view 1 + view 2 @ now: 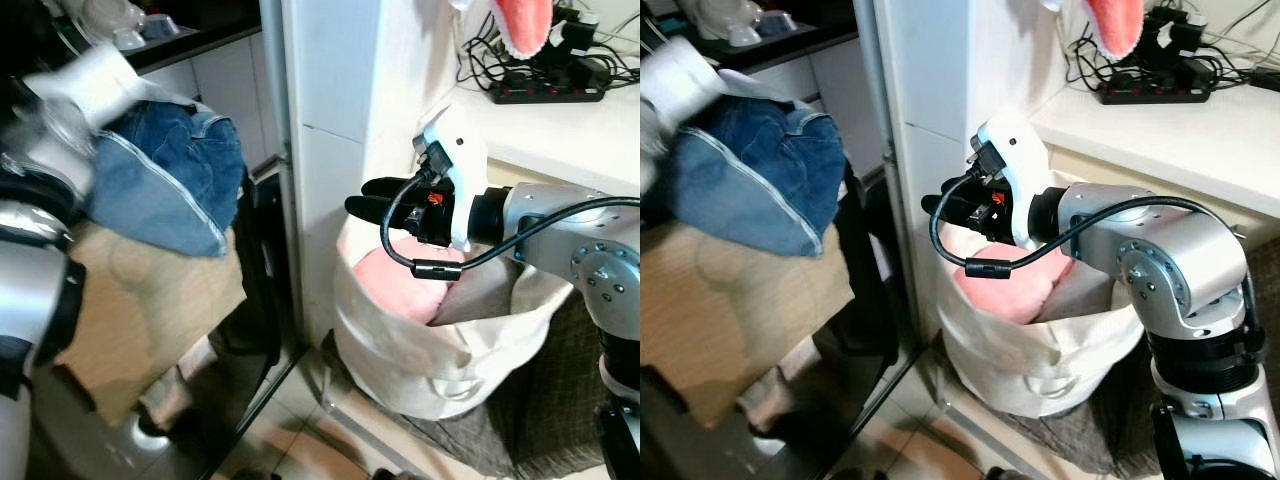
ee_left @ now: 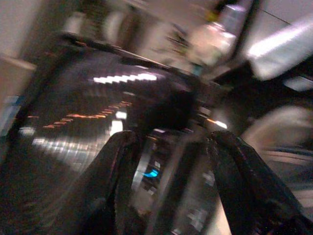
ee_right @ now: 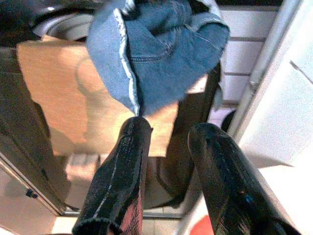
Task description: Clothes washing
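Step in hand: loading washer. Denim jeans [image 1: 165, 175] hang high at robot's left; left gripper [image 2: 171, 186] fingers spread, over dark washer drum [image 2: 98, 127]. How jeans are held: cannot tell. Right gripper [image 3: 168, 171] fingers spread, empty, above white laundry bag [image 1: 440, 350] holding pink garment [image 1: 400, 285]. Next: put jeans into drum. No legible writing.

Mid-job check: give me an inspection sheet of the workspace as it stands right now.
Surface: white counter at right; tiled floor below.
Job's things: blue jeans hanging at left, how held cannot tell; white laundry bag holds pink garment.
Clutter: tan cloth hanging under the jeans.
Grippers: right gripper open above the bag; left gripper open, blurred.
Cables: power strip with tangled leads on counter.
Surroundings: washer drum, white cabinet side.
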`<state>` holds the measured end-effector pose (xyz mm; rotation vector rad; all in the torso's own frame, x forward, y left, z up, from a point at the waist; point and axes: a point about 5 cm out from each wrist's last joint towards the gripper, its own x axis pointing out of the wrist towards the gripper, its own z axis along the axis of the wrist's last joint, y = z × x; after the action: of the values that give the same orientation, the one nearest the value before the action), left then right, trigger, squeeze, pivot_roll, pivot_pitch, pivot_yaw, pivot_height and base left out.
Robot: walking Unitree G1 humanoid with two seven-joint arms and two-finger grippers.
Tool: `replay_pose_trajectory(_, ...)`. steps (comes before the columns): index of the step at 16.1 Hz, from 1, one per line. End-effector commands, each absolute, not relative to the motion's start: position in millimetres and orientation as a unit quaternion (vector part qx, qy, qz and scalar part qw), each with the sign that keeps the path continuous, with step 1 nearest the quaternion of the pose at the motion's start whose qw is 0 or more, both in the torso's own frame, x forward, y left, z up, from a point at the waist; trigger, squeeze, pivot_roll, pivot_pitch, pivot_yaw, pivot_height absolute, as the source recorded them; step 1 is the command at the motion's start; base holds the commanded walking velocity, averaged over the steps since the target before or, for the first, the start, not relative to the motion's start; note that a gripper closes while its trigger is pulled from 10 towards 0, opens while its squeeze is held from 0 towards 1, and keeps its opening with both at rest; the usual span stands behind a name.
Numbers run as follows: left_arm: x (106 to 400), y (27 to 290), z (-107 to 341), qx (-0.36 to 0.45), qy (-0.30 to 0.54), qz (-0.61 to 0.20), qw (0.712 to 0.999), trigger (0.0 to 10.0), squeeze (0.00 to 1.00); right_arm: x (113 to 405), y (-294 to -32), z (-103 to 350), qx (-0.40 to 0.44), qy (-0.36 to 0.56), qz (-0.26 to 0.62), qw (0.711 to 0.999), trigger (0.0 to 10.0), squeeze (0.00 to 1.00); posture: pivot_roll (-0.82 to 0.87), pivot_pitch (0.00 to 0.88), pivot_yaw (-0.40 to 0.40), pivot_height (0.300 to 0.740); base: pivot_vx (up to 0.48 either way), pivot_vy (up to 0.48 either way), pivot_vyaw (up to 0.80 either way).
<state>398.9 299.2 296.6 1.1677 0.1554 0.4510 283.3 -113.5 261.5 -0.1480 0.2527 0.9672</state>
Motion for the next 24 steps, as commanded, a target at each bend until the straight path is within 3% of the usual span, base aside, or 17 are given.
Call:
replay_pose_trajectory(1,399.5,295.5,313.3,0.542,0.029,0.238,0.805,10.0,0.0,283.9,-114.0,264.4,-0.076,0.113,0.46,0.878,10.0,0.0,-0.09,0.0,0.061,0.74,0.0,0.0,0.0)
replay_pose_trajectory(3,396.7,299.9,322.7,0.544,0.013,0.266,0.795,10.0,0.0,284.5,-115.9,264.1,-0.075,0.114,0.454,0.88,10.0,0.0,-0.09,0.0,0.061,0.74,0.0,0.0,0.0)
replay_pose_trajectory(4,394.1,304.6,326.7,0.572,0.013,0.282,0.77,10.0,0.0,284.7,-116.9,264.0,-0.076,0.115,0.451,0.882,10.0,0.0,-0.09,0.0,0.066,0.74,0.0,0.0,0.0)
replay_pose_trajectory(5,394.3,303.5,329.4,0.571,0.0,0.281,0.771,10.0,0.0,284.8,-117.8,264.6,-0.075,0.114,0.45,0.883,10.0,0.0,-0.09,0.0,0.064,0.74,0.0,0.0,0.0)
replay_pose_trajectory(6,399.2,294.4,325.5,0.519,-0.005,0.242,0.82,10.0,0.0,284.8,-118.1,265.1,-0.074,0.113,0.45,0.883,10.0,0.0,-0.09,0.0,0.061,0.74,0.0,0.0,0.0)
replay_pose_trajectory(8,416.3,245.6,299.6,0.257,0.001,0.033,0.966,10.0,0.0,284.6,-116.5,265.1,-0.071,0.114,0.455,0.88,10.0,0.0,-0.09,0.0,0.059,0.74,0.0,0.0,0.0)
replay_pose_trajectory(9,418.5,231.8,293.2,0.211,0.005,-0.031,0.977,10.0,0.0,284.6,-116.1,264.7,-0.071,0.115,0.456,0.88,10.0,0.0,-0.09,0.0,0.058,0.74,0.0,0.0,0.0)
replay_pose_trajectory(10,418.7,212.5,276.8,0.172,0.033,-0.136,0.975,10.0,0.0,284.1,-115.7,262.9,-0.073,0.118,0.457,0.879,10.0,0.0,-0.09,0.0,0.058,0.74,0.0,0.0,0.0)
replay_pose_trajectory(12,411.2,194.3,245.6,0.165,0.095,-0.28,0.941,10.0,0.0,281.7,-115.6,260.3,-0.073,0.122,0.459,0.877,10.0,0.0,-0.09,0.0,0.057,0.74,0.0,0.0,0.0)
replay_pose_trajectory(17,393.7,191.4,209.4,0.218,0.17,-0.412,0.868,10.0,0.0,279.6,-114.7,259.9,-0.075,0.123,0.466,0.873,10.0,0.0,-0.08,0.0,0.048,0.74,0.0,0.0,0.0)
replay_pose_trajectory(18,393.8,197.8,199.9,0.291,0.192,-0.374,0.859,10.0,0.0,279.8,-114.3,259.4,-0.077,0.123,0.467,0.872,10.0,0.0,-0.08,0.0,0.048,0.74,0.0,0.0,0.0)
replay_pose_trajectory(19,400.5,211.0,205.4,0.384,0.177,-0.273,0.864,10.0,0.0,280.1,-113.7,259.9,-0.078,0.122,0.467,0.872,10.0,0.0,-0.08,0.0,0.047,0.74,0.0,0.0,0.0)
replay_pose_trajectory(22,408.5,233.1,240.2,0.466,0.126,-0.137,0.865,10.0,0.0,280.3,-114.4,261.2,-0.079,0.12,0.466,0.873,10.0,0.0,-0.08,0.0,0.047,0.74,0.0,0.0,0.0)
replay_pose_trajectory(24,407.1,267.3,275.5,0.512,0.102,0.013,0.853,10.0,0.0,281.8,-115.9,262.7,-0.08,0.116,0.463,0.875,10.0,0.0,-0.08,0.0,0.046,0.74,0.0,0.0,0.0)
